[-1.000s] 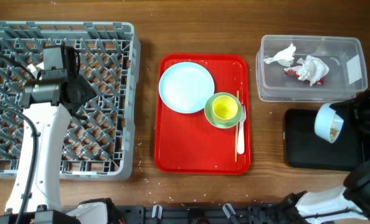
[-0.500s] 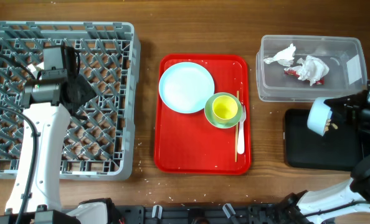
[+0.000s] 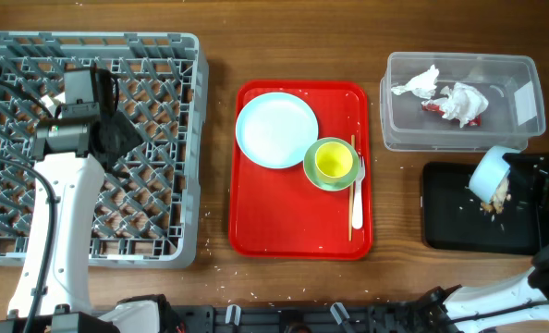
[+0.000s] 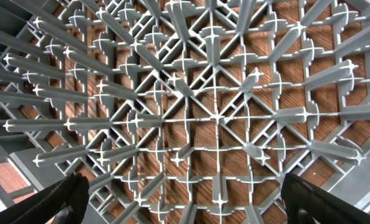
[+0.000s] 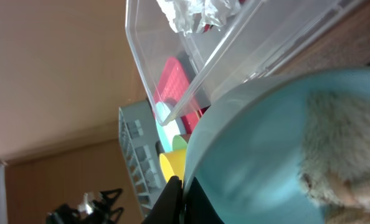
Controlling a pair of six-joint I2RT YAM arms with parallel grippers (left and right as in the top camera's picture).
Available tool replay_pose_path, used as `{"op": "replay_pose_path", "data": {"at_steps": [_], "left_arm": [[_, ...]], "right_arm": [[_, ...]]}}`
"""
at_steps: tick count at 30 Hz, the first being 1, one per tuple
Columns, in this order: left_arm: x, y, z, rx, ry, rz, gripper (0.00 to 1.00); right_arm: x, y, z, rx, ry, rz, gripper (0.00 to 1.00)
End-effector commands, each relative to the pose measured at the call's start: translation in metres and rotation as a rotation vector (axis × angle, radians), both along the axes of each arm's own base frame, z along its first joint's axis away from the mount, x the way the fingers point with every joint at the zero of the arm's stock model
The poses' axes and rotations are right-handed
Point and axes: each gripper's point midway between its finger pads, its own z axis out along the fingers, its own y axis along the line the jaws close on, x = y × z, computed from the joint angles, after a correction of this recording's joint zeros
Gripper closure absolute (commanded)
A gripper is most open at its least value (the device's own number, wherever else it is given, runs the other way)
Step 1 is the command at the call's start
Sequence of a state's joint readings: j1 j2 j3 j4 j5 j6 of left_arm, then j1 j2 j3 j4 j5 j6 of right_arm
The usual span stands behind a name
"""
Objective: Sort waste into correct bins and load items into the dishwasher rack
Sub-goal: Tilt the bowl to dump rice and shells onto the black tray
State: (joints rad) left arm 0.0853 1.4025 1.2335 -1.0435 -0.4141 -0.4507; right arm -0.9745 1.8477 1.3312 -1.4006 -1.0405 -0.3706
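Observation:
My right gripper is shut on the rim of the small light blue bowl, held tipped on its side over the shallow black tray. Beige food scraps cling at the bowl's mouth, and a few crumbs lie on the tray. In the right wrist view the fingers pinch the bowl's rim, with scraps inside. My left gripper is open and empty above the grey dishwasher rack, whose pegs fill its view. The clear tub holds white tissues and the red wrapper.
The red serving tray in the middle carries the pale blue plate, the mint-green bowl with the yellow cup in it, the chopsticks and the white fork. Crumbs dot the table's front edge.
The bowl has swung left, then back right over the black tray, tipping further. Crumbs now lie on the tray. The left arm has not moved.

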Motion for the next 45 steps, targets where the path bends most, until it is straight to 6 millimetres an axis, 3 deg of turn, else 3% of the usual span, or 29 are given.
{"op": "replay_pose_path", "data": {"at_steps": [1,3,5,6,8,9,10,12,13,14,15,16,17,19,21,23,25,26,27,32,33,34,37,38,40,42,44,45], "left_arm": [[0.003,0.002,0.006,0.004,-0.019,0.004,0.00],[0.003,0.002,0.006,0.004,-0.019,0.004,0.00],[0.003,0.002,0.006,0.004,-0.019,0.004,0.00],[0.003,0.002,0.006,0.004,-0.019,0.004,0.00],[0.003,0.002,0.006,0.004,-0.019,0.004,0.00],[0.003,0.002,0.006,0.004,-0.019,0.004,0.00],[0.003,0.002,0.006,0.004,-0.019,0.004,0.00],[0.003,0.002,0.006,0.004,-0.019,0.004,0.00],[0.003,0.002,0.006,0.004,-0.019,0.004,0.00],[0.003,0.002,0.006,0.004,-0.019,0.004,0.00],[0.003,0.002,0.006,0.004,-0.019,0.004,0.00],[0.003,0.002,0.006,0.004,-0.019,0.004,0.00],[0.003,0.002,0.006,0.004,-0.019,0.004,0.00],[0.003,0.002,0.006,0.004,-0.019,0.004,0.00],[0.003,0.002,0.006,0.004,-0.019,0.004,0.00],[0.003,0.002,0.006,0.004,-0.019,0.004,0.00],[0.003,0.002,0.006,0.004,-0.019,0.004,0.00],[0.003,0.002,0.006,0.004,-0.019,0.004,0.00],[0.003,0.002,0.006,0.004,-0.019,0.004,0.00],[0.003,0.002,0.006,0.004,-0.019,0.004,0.00],[0.003,0.002,0.006,0.004,-0.019,0.004,0.00],[0.003,0.002,0.006,0.004,-0.019,0.004,0.00],[0.003,0.002,0.006,0.004,-0.019,0.004,0.00],[0.003,0.002,0.006,0.004,-0.019,0.004,0.00],[0.003,0.002,0.006,0.004,-0.019,0.004,0.00],[0.003,0.002,0.006,0.004,-0.019,0.004,0.00],[0.003,0.002,0.006,0.004,-0.019,0.004,0.00],[0.003,0.002,0.006,0.004,-0.019,0.004,0.00]], "right_arm": [[0.004,-0.007,-0.013,0.032,0.033,-0.032,0.96],[0.005,-0.001,-0.004,0.021,-0.059,0.009,0.96],[0.002,-0.005,-0.015,0.049,0.042,-0.029,0.96],[0.006,-0.001,-0.002,0.054,-0.063,-0.010,0.96],[0.002,-0.003,-0.014,0.042,0.007,-0.015,0.95],[0.000,0.000,-0.008,0.102,0.020,-0.040,0.96],[0.003,0.004,0.005,0.086,-0.095,-0.010,0.96],[-0.004,-0.009,-0.026,0.064,0.104,-0.052,0.96],[-0.006,-0.007,-0.025,0.099,0.135,-0.070,0.95],[0.001,0.002,-0.003,0.083,-0.066,-0.009,0.96],[0.001,0.001,-0.004,0.024,-0.120,0.029,0.96],[-0.002,-0.007,-0.022,0.054,0.032,-0.022,0.96],[-0.004,-0.008,-0.027,0.084,0.097,-0.050,0.96],[0.001,-0.003,-0.014,0.038,-0.060,0.011,0.96],[-0.004,-0.008,-0.028,0.096,0.099,-0.053,0.96],[0.003,0.000,-0.004,0.031,-0.156,0.029,0.96],[0.004,-0.001,-0.001,0.178,-0.038,-0.068,0.96],[0.008,0.005,0.020,0.207,-0.156,-0.068,0.96],[0.009,0.006,0.029,0.217,-0.201,-0.073,0.96],[0.002,-0.009,0.002,0.201,-0.054,-0.114,0.96],[-0.001,-0.008,0.002,0.255,0.003,-0.140,0.96],[0.000,-0.005,0.017,0.251,-0.099,-0.126,0.96],[-0.002,-0.009,0.012,0.296,-0.026,-0.167,0.96],[0.002,-0.011,0.019,0.289,-0.095,-0.171,0.96],[0.001,-0.017,0.007,0.316,0.002,-0.208,0.96],[0.003,-0.013,0.023,0.297,-0.116,-0.183,0.96],[-0.003,-0.013,0.007,0.324,0.028,-0.199,0.96],[0.002,-0.016,0.015,0.266,-0.093,-0.176,0.95]]}}
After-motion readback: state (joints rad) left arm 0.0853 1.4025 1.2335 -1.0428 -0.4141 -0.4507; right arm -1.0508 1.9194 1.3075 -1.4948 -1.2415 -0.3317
